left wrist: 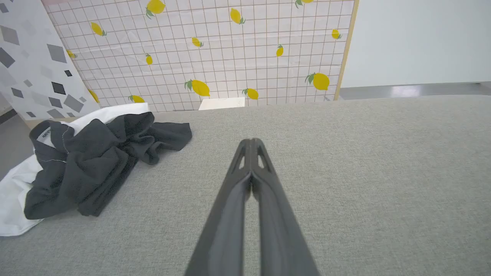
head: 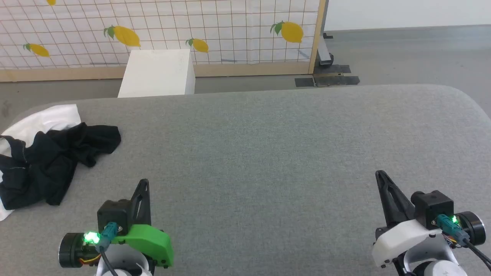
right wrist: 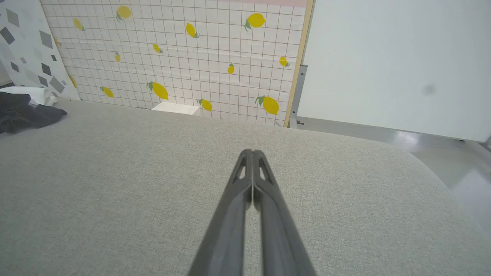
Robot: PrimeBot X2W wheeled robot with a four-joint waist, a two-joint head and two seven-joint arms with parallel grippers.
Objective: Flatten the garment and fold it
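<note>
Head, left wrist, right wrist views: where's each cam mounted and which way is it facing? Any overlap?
Head view: on the head, facing forward and down over the grey table to the lemon-print screen; left gripper lower left, right gripper lower right, both shut.
Left wrist view: on the left wrist, facing along its shut fingers across the table; crumpled garment left of them.
Right wrist view: on the right wrist, facing along its shut fingers; garment at the far left edge.
Shared: all three catch the garment, white box and screen.

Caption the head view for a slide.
Crumpled black-and-white garment at the grey surface's left edge; left gripper and right gripper shut and empty, both clear of it.
</note>
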